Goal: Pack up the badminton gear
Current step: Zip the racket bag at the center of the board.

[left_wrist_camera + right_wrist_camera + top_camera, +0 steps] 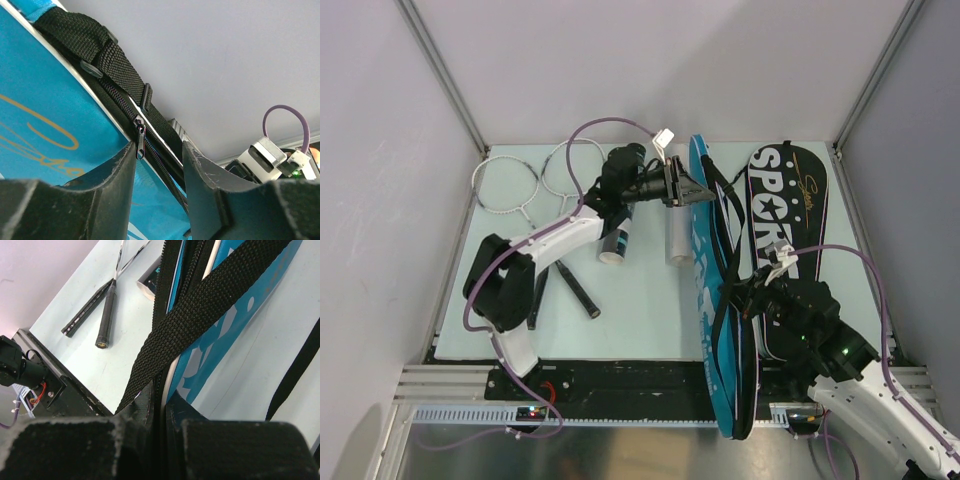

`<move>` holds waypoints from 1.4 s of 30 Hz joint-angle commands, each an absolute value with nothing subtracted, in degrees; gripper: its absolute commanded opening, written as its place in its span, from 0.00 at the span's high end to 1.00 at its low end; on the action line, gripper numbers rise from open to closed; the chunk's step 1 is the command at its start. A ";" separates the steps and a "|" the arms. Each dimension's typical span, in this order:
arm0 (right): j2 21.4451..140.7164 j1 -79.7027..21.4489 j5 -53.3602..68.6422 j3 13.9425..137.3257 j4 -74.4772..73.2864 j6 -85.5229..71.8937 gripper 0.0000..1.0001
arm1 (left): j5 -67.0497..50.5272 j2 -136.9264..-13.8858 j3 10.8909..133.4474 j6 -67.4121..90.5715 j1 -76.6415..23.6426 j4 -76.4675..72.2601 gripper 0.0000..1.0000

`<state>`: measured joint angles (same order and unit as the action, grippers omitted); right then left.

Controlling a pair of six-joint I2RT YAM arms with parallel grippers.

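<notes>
Between spread fingers of left gripper [159,150]: zip pull [140,142], likely small, slippery; to be pinched at tab. Within right gripper [159,415], pressed together: bag [210,350] edge, judged soft, floppy. Behind left wrist: rackets [576,287], tube [616,243], likely light, stiff; not yet packed.

coarse woven cloth strap [200,315], smooth blue bag [40,110]

Plain white walls [650,60] enclose a pale mint-green tabletop [640,315]; slanted aluminium frame posts [440,70] rise at its far corners, evenly lit.
</notes>
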<state>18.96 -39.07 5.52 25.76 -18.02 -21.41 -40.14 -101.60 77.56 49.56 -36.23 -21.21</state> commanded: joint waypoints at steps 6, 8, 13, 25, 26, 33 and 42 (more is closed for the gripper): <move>18.34 -39.02 6.57 29.81 -7.12 -21.53 1.00 | -42.30 -102.15 76.37 51.69 -36.21 -25.41 0.55; 18.38 -39.07 6.63 29.80 -7.18 -21.51 1.00 | -42.39 -102.38 76.44 52.19 -36.14 -25.65 0.56; 18.41 -39.03 6.59 29.80 -7.22 -21.52 1.00 | -42.53 -102.92 76.66 53.71 -36.19 -26.82 0.59; 18.35 -39.16 6.18 29.79 -7.11 -21.71 1.00 | -42.26 -103.93 77.83 58.11 -35.85 -29.48 0.99; 18.45 -39.13 5.60 29.79 -7.16 -21.93 1.00 | -42.14 -103.77 77.63 58.19 -35.77 -29.46 0.99; 19.14 -39.03 -0.51 29.79 -7.47 -23.53 1.00 | -41.10 -102.25 74.92 57.43 -35.51 -29.49 1.00; 21.90 -38.82 -6.28 29.84 -5.80 -24.47 1.00 | -41.62 -100.03 70.67 56.28 -37.29 -29.48 1.00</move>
<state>21.65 -39.16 -0.56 25.76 -18.35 -23.90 -39.16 -103.92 72.03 57.10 -35.62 -28.49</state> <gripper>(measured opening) 0.067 0.005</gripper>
